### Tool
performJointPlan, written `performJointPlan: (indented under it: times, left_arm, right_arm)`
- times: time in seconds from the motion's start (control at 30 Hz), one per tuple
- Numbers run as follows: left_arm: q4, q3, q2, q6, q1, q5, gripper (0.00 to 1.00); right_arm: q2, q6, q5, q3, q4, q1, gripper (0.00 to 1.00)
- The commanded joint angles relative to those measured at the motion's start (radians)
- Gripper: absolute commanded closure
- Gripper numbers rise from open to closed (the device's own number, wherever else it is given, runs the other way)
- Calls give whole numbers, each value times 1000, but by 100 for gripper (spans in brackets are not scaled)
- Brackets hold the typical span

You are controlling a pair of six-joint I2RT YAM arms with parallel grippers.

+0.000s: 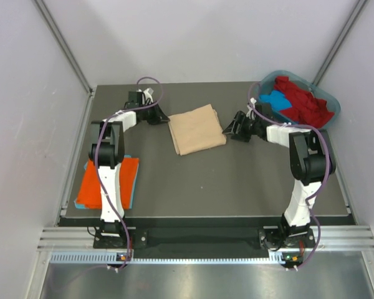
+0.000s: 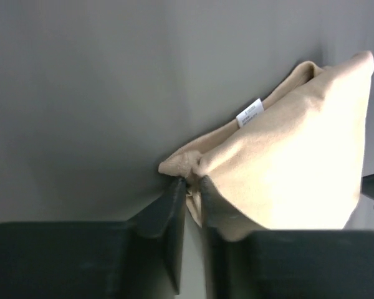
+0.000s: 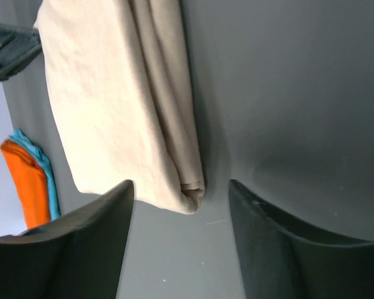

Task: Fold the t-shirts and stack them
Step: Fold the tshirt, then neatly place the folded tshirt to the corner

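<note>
You had a dark grey table [image 1: 237, 180] walled in by pale panels [image 1: 206, 37], and the folded beige t-shirt [image 1: 196, 129] lay mid-table, one corner pinched in your nearly closed left gripper [image 2: 192, 187], while your right gripper [image 3: 179, 187] gaped wide around the opposite corner, gripping nothing

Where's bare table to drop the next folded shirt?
Widest bare patch: table centre-front, bordered by the beige shirt, the orange stack and the right arm. A narrower strip runs behind the beige shirt. Crowded: far right around the tub, near left at the orange stack.
</note>
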Motion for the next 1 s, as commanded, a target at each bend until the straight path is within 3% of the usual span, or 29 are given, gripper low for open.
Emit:
performJointPlan:
  times: [0.0,0.07,0.17,0.23,0.4,0.73,0.83,0.87,0.93,0.97]
  left_arm:
    - [-18,-67,25,-4,-12,-30,85]
    - [-18,-87,14,-14,-12,-44,94]
    - [-10,-123,-4,-35,-13,-40,98]
    - [-10,-146,-20,-38,-18,-38,100]
    - [-25,-216,-89,-70,-48,-50,100]
    - [-113,-395,-277,-156,-125,-159,100]
    - [-108,-434,-336,-169,-124,-222,79]
    - [-101,-437,-357,-172,-122,-247,63]
    - [-81,-448,-376,-184,-122,-261,47]
    - [-17,-458,-400,-190,-122,-230,45]
  right_arm:
    - [8,-39,-17,0,35,28,44]
    - [3,-53,-17,-12,36,27,48]
    - [3,-89,-34,-20,33,28,52]
    - [12,-115,-68,-8,29,27,61]
    - [2,-182,-75,14,-66,-1,100]
    - [-75,-326,-34,-38,-246,-71,100]
    - [-90,-354,-20,-38,-277,-84,99]
    - [-92,-359,-25,-35,-277,-85,96]
    - [-92,-357,-31,-31,-280,-85,93]
    - [-94,-359,-34,-26,-281,-88,91]
